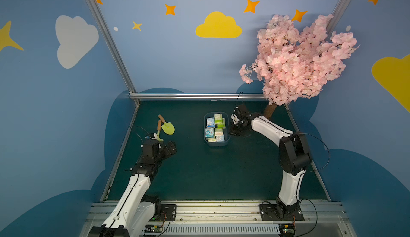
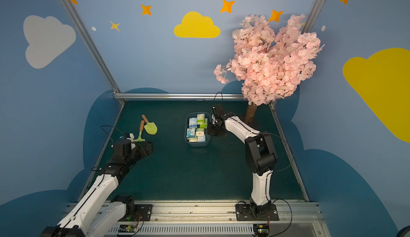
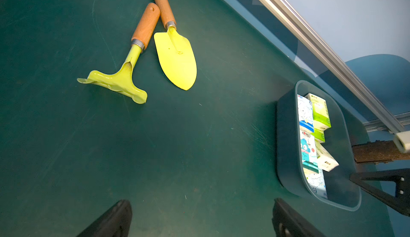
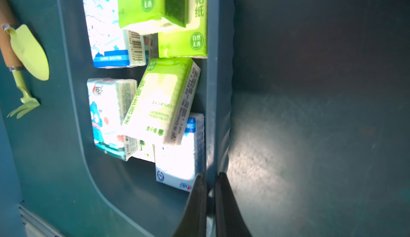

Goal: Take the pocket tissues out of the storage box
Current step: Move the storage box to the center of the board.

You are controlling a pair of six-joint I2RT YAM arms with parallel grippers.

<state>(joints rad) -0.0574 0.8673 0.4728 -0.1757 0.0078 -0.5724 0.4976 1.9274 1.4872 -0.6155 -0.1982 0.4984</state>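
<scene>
Tissues [image 1: 214,127] are all in the box [image 1: 217,145], mid-mat [image 1: 199,171] — blue and green packs jumbled together. Right gripper [image 4: 210,177] is pinched on the box's side wall, one finger inside, I think. Left gripper [image 3: 199,204] hangs wide open near the trowel [image 3: 177,65] and rake [image 3: 117,84].

The left arm [image 1: 133,193] and right arm [image 1: 288,187] share glossy white shells with thin black seam lines, joined by bulky black joints [image 1: 292,153]. Thin black cables [image 1: 328,149] loop off them, black base plates [image 1: 267,216] carry silver screws [image 1: 263,212], and the right pincer [image 4: 211,174] has plain black tapering fingers [image 4: 195,207].
</scene>
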